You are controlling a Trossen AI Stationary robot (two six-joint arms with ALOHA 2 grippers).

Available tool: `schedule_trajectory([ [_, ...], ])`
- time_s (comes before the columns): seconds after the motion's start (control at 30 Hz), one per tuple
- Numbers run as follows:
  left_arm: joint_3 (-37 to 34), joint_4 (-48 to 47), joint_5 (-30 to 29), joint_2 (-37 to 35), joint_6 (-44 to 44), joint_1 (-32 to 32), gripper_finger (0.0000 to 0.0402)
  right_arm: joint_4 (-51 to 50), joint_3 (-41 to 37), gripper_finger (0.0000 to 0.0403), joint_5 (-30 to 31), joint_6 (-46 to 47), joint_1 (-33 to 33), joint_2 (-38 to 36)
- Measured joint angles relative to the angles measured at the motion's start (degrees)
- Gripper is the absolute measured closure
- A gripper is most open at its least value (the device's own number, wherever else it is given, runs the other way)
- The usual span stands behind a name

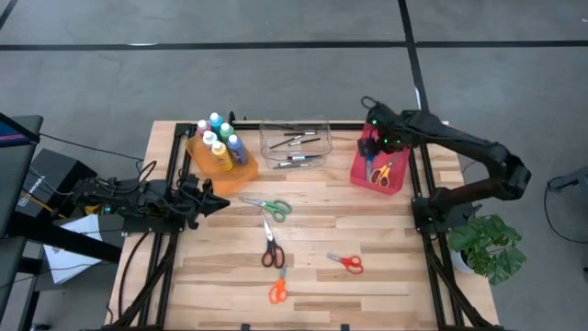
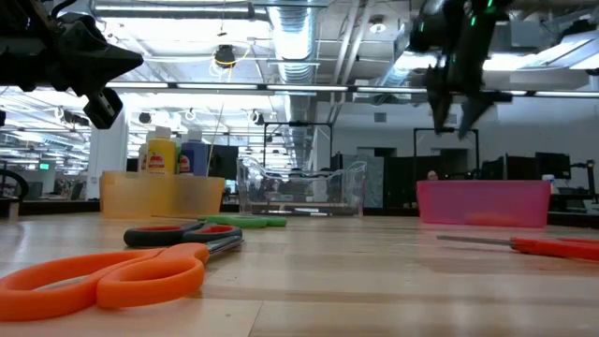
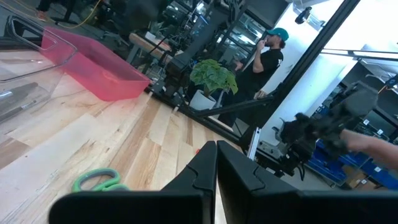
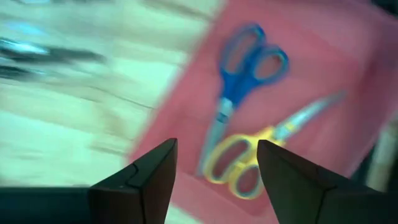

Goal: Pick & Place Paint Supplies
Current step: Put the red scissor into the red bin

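My right gripper (image 4: 216,146) hangs open above the red bin (image 1: 379,171) at the far right, with nothing between its fingers. Blue scissors (image 4: 239,81) and yellow scissors (image 4: 249,165) lie flat on that bin's floor, below the fingers. Green scissors (image 1: 268,206), dark-red scissors (image 1: 271,250), orange scissors (image 1: 277,291) and red scissors (image 1: 347,263) lie flat on the wooden table. Paint bottles (image 1: 220,142) stand in the orange bin (image 1: 241,171). Thin brushes (image 1: 296,142) lie in the clear bin (image 1: 322,124). My left gripper (image 1: 219,204) waits shut at the table's left edge, pointing level.
The three bins stand in a row along the far edge. A potted plant (image 1: 487,244) stands off the table's right side. A person (image 3: 264,59) stands in the room beyond. Bare wood lies along the near edge, to both sides of the orange scissors.
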Motion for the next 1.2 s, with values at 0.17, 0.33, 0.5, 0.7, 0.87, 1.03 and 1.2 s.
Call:
schedule_trajectory([
  [0.17,0.0,0.0,0.0,0.0,0.0,0.0,0.0396,0.6,5.3,0.0185,-2.7,1.2,5.4,-5.2],
  [0.33,0.0,-0.1,0.0,0.0,0.0,0.0,0.0396,0.4,6.8,0.0186,-3.4,7.5,16.3,-8.3],
  [0.5,0.0,-0.1,0.0,0.0,0.0,0.0,0.0396,0.8,6.7,0.0187,-3.4,15.1,30.4,-6.7],
  [0.7,0.0,-0.1,0.0,0.0,0.0,0.0,0.0396,5.7,6.7,0.0187,-3.4,24.0,46.7,1.2],
  [0.87,0.0,0.0,0.0,0.0,0.0,0.0,0.0396,12.0,6.7,0.0187,-3.5,29.5,56.2,10.8],
  [1.03,0.0,0.2,0.0,0.0,0.0,0.0,0.0396,13.7,6.7,0.0187,-6.8,30.7,61.9,20.8],
  [1.2,0.0,0.2,0.0,0.0,0.0,0.0,0.0396,6.1,6.6,0.0187,-10.7,32.2,65.2,26.0],
])
